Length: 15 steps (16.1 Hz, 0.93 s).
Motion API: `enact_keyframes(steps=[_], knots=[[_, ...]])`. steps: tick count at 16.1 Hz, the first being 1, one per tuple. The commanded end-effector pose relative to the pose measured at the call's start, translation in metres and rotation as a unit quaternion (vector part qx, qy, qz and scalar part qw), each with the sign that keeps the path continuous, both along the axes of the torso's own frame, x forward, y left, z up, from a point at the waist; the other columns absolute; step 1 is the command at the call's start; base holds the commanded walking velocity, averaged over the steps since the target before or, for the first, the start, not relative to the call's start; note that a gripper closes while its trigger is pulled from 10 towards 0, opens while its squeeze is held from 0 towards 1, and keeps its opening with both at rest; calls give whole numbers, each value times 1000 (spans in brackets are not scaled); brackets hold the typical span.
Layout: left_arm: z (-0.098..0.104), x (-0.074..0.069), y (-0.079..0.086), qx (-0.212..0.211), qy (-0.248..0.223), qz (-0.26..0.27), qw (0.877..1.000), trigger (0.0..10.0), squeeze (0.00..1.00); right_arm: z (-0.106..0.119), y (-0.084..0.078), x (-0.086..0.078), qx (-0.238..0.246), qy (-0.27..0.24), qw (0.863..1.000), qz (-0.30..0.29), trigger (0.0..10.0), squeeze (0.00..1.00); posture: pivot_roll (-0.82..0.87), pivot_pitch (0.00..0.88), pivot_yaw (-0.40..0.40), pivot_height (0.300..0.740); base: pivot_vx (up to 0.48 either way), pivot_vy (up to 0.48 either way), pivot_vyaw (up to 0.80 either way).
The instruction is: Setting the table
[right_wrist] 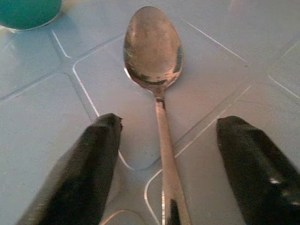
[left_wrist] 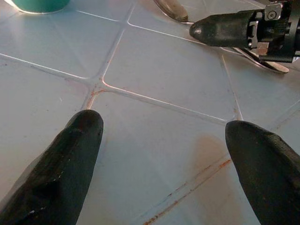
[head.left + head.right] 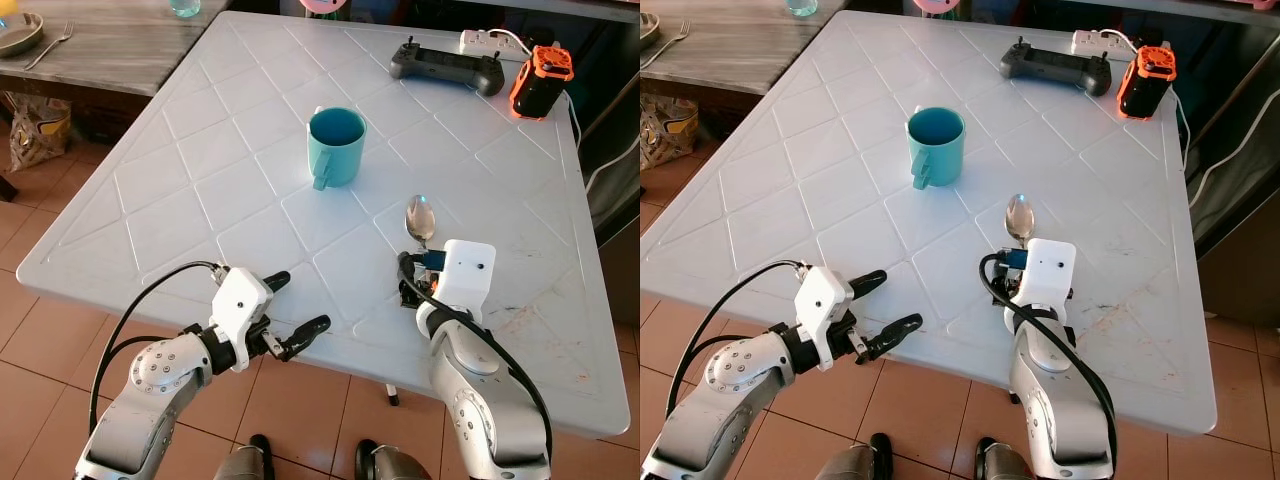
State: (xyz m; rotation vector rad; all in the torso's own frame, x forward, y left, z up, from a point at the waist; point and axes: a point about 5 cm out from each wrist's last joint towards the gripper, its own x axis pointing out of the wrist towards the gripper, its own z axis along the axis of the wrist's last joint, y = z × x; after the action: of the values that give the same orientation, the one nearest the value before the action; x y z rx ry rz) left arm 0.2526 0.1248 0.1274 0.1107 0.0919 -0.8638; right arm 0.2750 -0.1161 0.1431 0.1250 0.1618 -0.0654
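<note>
Right gripper (image 1: pixel 161 159) spread wide, its black fingers (image 1: pixel 79 173) straddling the spoon (image 1: pixel 154 51) handle without touching it — set down, I'd say. The spoon lies on the white table (image 3: pixel 180 190), bowl pointing far, just near-right of the teal mug (image 3: pixel 335 145). Right forearm reaches in low over the near edge. Left gripper (image 3: pixel 297 312) hovers wide at the near-left edge, holding nothing.

Bright, even daylight on the white table (image 3: pixel 200 190), soft shadows (wrist views slightly blurred up close).
</note>
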Motion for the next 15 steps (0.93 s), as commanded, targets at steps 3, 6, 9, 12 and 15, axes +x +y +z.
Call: enact_keyframes(steps=[3, 6, 9, 12, 15], knots=[[1, -4, 1, 7, 3, -6, 1000, 10000, 0, -9, 27, -4, 76, 36, 996, 20, 0, 0, 80, 245, 25, 740, 0, 0, 0], [2, -4, -2, 8, 2, -10, 1000, 10000, 0, -8, 28, -3, 76, 35, 996, 22, 0, 0, 79, 245, 26, 740, 0, 0, 0], [2, -5, -2, 6, 2, -11, 1000, 10000, 0, -10, 29, -4, 78, 40, 996, 26, 0, 0, 82, 242, 22, 740, 0, 0, 0], [4, -6, -3, -8, 4, -19, 1000, 10000, 0, -12, 28, -4, 74, 43, 996, 30, 0, 0, 83, 240, 17, 740, 0, 0, 0], [9, -5, -5, -23, 1, -20, 1000, 10000, 0, -14, 27, -4, 71, 47, 996, 31, 0, 0, 82, 244, 16, 740, 0, 0, 0]])
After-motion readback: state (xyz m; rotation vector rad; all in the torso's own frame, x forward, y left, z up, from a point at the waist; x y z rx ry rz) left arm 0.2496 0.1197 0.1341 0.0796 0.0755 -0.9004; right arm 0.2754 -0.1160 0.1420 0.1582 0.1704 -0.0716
